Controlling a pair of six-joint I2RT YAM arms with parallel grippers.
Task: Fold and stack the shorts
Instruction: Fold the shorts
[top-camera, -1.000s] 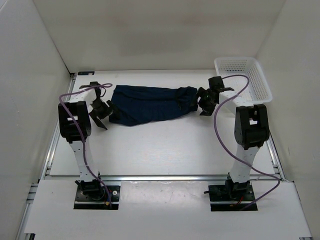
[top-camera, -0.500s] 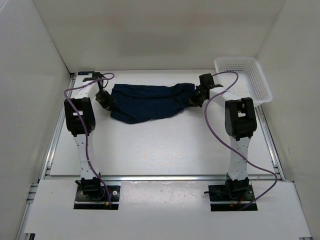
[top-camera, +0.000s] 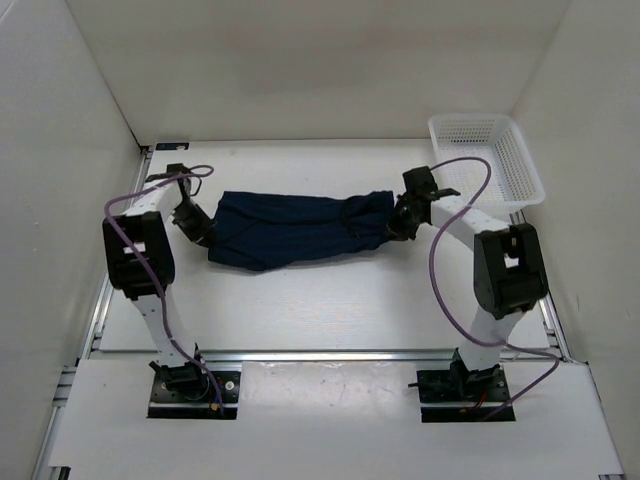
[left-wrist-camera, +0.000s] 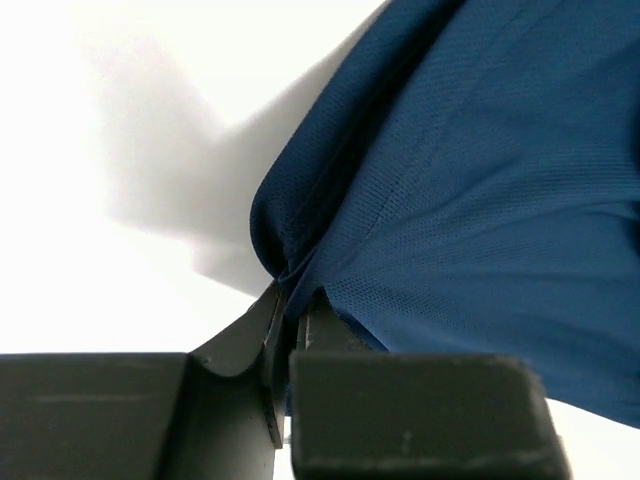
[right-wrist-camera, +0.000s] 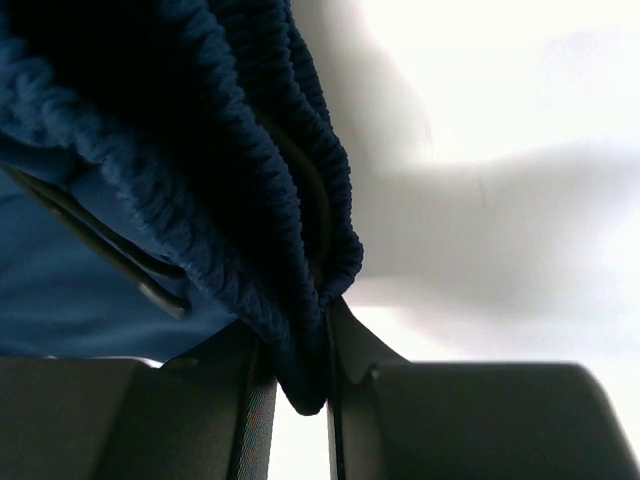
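The white worktop (top-camera: 320, 300) is carrying the dark navy shorts (top-camera: 300, 228), which are lying stretched left to right across its far middle, with the hemmed leg end at the left and the ribbed waistband (right-wrist-camera: 250, 180) at the right. The white mesh basket (top-camera: 530, 190) is sitting in the far right corner, apart from the cloth. The left pincer (top-camera: 203, 232) is pressing together on a fold of the shorts' left edge, while the right pincer (top-camera: 398, 222) is pinching the gathered waistband between its narrowed jaws.
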